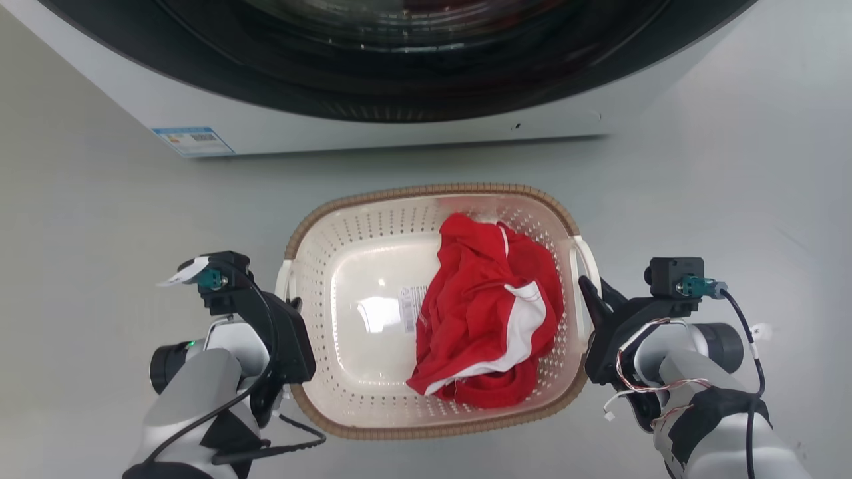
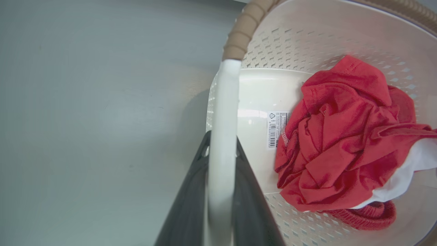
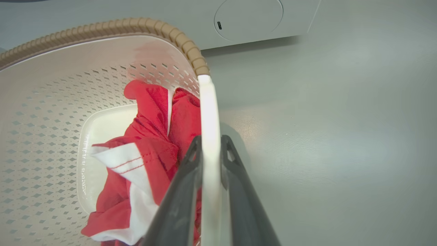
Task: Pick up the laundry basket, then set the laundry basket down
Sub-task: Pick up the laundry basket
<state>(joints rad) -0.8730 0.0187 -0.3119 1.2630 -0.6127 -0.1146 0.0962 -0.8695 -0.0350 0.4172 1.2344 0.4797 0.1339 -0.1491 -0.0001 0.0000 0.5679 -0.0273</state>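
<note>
The cream-white perforated laundry basket (image 1: 318,266) with a brown woven-look rim is in front of me, a barcode sticker on its bottom. My left gripper (image 1: 293,307) is shut on the white left handle (image 2: 225,95), whose bar runs between the dark fingers (image 2: 191,191). At the other side my right gripper (image 1: 590,293) is shut on the white right handle (image 3: 208,102) in the same way. Whether the basket (image 2: 280,44) (image 3: 41,102) rests on the floor or hangs just above it, I cannot tell.
A crumpled red and white garment (image 1: 489,313) (image 2: 341,136) (image 3: 150,136) fills the basket's right half. The washing machine (image 1: 373,130) (image 3: 249,17) with its dark round door stands just beyond the basket. Bare grey floor (image 1: 80,219) spreads to both sides.
</note>
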